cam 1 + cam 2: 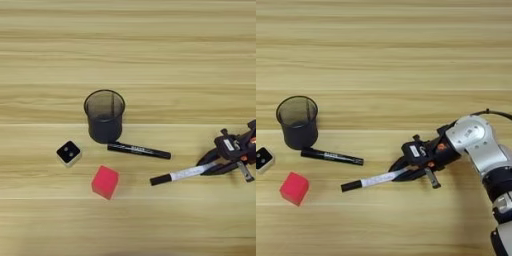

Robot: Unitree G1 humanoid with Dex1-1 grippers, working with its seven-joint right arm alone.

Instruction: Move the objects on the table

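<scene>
Wooden table (150,45), round mesh cup (104,116), tool (401,172) gripping white marker (376,179)

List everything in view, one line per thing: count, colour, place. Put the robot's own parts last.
mesh cup: one, black, upright, left of centre on the table.
black marker: one, black, lying flat just in front of the cup, its left end near the cup's base.
white marker: one, white barrel with black cap pointing left, lying at the gripper's fingers.
white cube: one, white with a black dotted top face, left of the cup.
red cube: one, red, nearest the front edge, right of the white cube.
table: one, light wood with horizontal grain.
right gripper: one, black fingers around the white marker's right end.
forearm: one, silver, coming in from the right.
</scene>
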